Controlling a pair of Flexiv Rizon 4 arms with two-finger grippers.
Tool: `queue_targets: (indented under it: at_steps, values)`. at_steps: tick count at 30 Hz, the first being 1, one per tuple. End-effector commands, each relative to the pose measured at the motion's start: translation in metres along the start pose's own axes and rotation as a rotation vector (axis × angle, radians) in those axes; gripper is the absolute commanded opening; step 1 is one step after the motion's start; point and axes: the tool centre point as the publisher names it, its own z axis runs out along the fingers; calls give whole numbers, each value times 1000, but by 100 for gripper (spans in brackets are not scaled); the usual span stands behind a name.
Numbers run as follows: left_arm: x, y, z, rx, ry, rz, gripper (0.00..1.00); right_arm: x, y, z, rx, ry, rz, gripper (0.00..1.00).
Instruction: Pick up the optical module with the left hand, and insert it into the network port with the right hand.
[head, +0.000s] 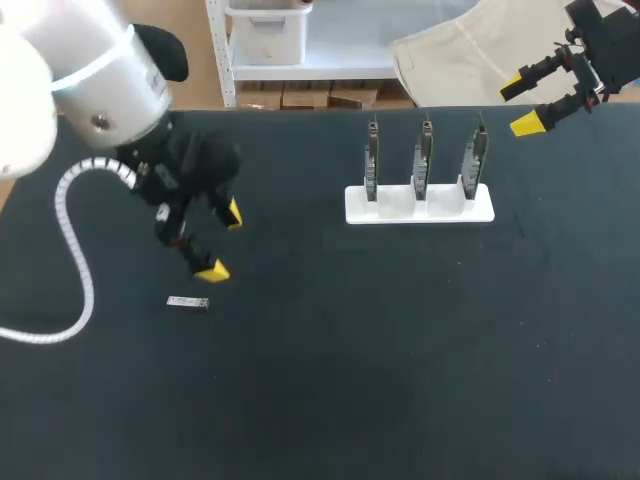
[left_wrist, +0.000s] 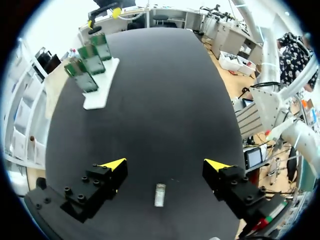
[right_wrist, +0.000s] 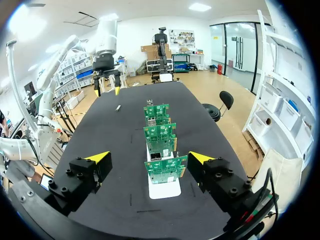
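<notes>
Hovering over the black table (head: 400, 350), the left gripper (left_wrist: 165, 165) has its fingers spread wide and grasps nothing. Under it, in line with the gap between the fingers and touching neither, lies the optical module (left_wrist: 159, 194): a small, slim, silvery metal bar, flat on the tabletop. Well apart stands a white stand (head: 420, 205) with three green circuit boards (head: 425, 160) upright. Beyond them the right gripper (head: 520, 104) is likewise splayed and empty.
</notes>
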Motion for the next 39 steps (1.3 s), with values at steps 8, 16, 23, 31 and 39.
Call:
queue_targets:
  at_steps: [8, 16, 23, 31, 39]
  values:
    - [23, -18, 1, -41, -57, -58, 100, 0, 2, 0, 6, 0, -1, 100]
    - [15, -14, 3, -50, -28, -51, 100, 0, 2, 0, 6, 0, -1, 100]
    - [8, -23, 24, -70, 140, 19, 100, 0, 2, 0, 6, 0, -1, 100]
    - [38, -35, 40, -79, 213, 30, 100, 0, 2, 0, 6, 0, -1, 100]
    - [71, -30, 38, -100, 199, -16, 100, 0, 2, 0, 6, 0, -1, 100]
